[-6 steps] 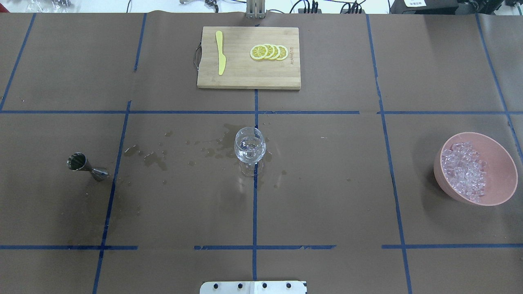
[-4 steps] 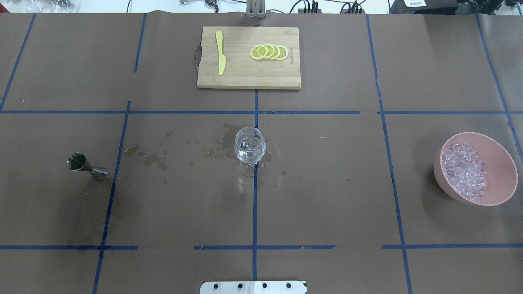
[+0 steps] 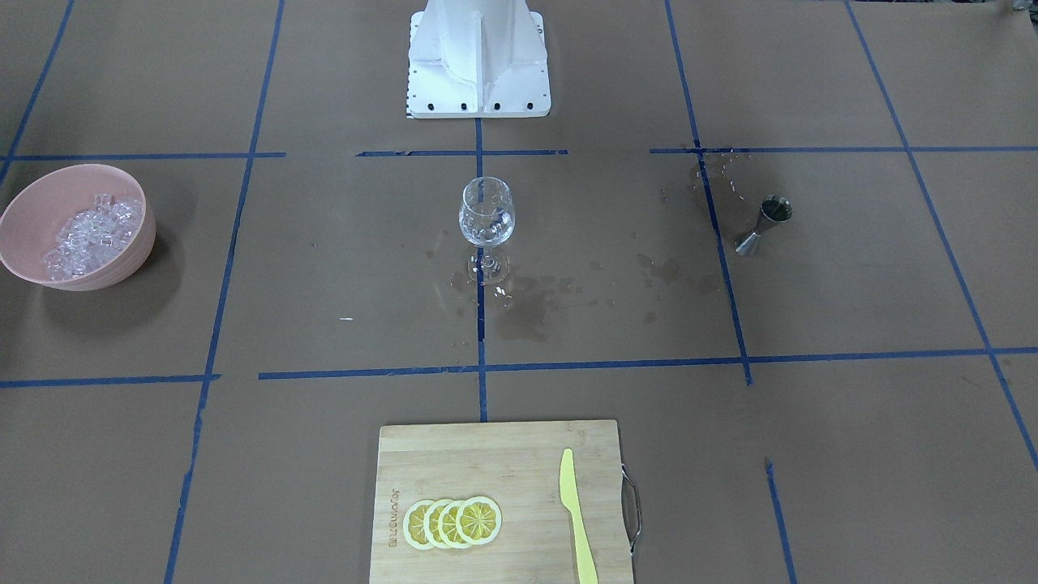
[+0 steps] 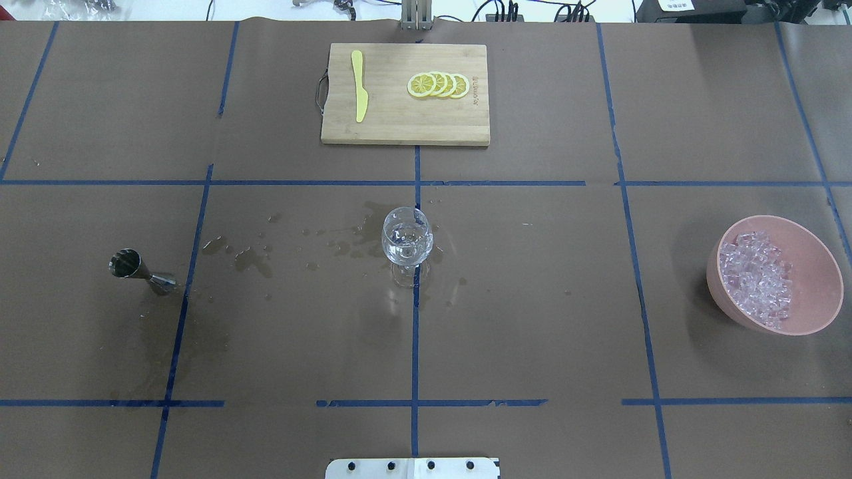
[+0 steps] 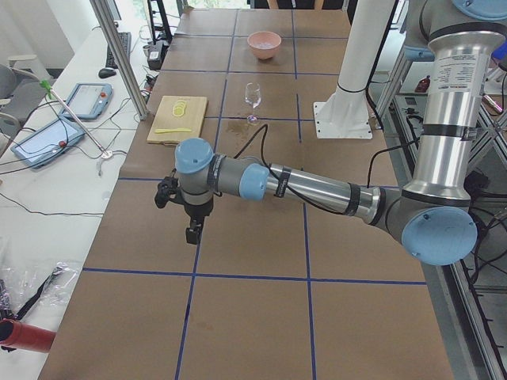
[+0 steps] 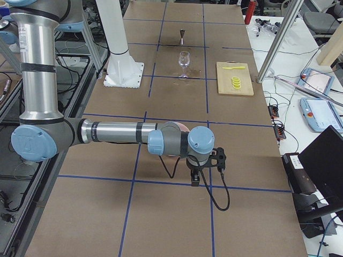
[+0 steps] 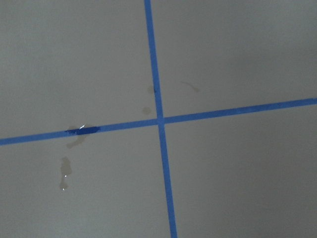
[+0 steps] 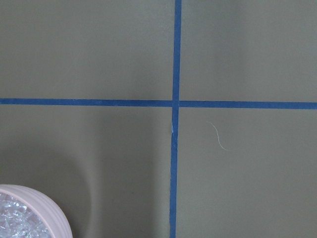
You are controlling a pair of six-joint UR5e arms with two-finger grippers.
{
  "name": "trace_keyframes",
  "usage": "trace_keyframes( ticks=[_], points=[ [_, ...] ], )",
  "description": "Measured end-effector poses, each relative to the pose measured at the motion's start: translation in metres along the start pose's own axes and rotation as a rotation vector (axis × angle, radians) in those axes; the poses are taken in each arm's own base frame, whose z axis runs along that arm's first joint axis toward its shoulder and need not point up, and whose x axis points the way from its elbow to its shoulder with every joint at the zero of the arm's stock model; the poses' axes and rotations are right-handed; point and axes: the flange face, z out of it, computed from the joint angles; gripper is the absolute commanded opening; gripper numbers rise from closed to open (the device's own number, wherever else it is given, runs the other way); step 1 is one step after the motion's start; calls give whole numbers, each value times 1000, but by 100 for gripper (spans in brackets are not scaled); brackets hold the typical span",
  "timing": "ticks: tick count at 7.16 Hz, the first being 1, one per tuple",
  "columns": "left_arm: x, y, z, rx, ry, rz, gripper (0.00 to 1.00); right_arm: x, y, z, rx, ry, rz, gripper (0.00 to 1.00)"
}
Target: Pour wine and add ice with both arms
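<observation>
Honestly, I cannot tell if my left gripper (image 5: 192,233) or right gripper (image 6: 196,179) is spread, and a careless reach could topple the stemmed glass (image 4: 407,239) mid-frame.

Smooth hard table (image 4: 532,319), wooden board (image 4: 399,126), steel jigger (image 4: 133,267), glassy ice (image 4: 755,279).

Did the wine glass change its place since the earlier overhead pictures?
No. In the overhead view the wine glass stands where it was, with its foot on the central blue tape line.
</observation>
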Motion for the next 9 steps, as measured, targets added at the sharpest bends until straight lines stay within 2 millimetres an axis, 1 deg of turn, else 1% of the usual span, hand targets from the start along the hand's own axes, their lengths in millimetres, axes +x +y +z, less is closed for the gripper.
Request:
trace_keyframes(
  ticks=[1, 2, 3, 4, 5, 6, 7, 8, 9],
  points=[
    [34, -6, -22, 47, 8, 27, 100, -2, -1, -1, 3, -5, -2, 100],
    [69, -6, -37, 79, 11, 40, 100, -5, -3, -4, 8, -6, -7, 100],
    [110, -1, -44, 107, 1, 19, 100, -8, -7, -7, 13, -4, -12, 100],
    [159, 14, -46, 133, -13, -18, 100, -10, -9, -9, 14, -3, -13, 100],
    [206, 33, -42, 149, -18, -57, 100, -10, -10, -9, 14, 0, -13, 100],
    [248, 51, -34, 163, -17, -97, 100, -9, -13, -9, 13, 5, -12, 100],
    [280, 71, -19, 186, -13, -134, 100, -8, -14, -8, 13, 13, -11, 100],
    [297, 99, 4, 227, -2, -168, 100, -6, -14, -7, 12, 30, -12, 100],
    [297, 129, 22, 279, 24, -191, 100, -5, -14, -8, 15, 45, -14, 100]
  ],
)
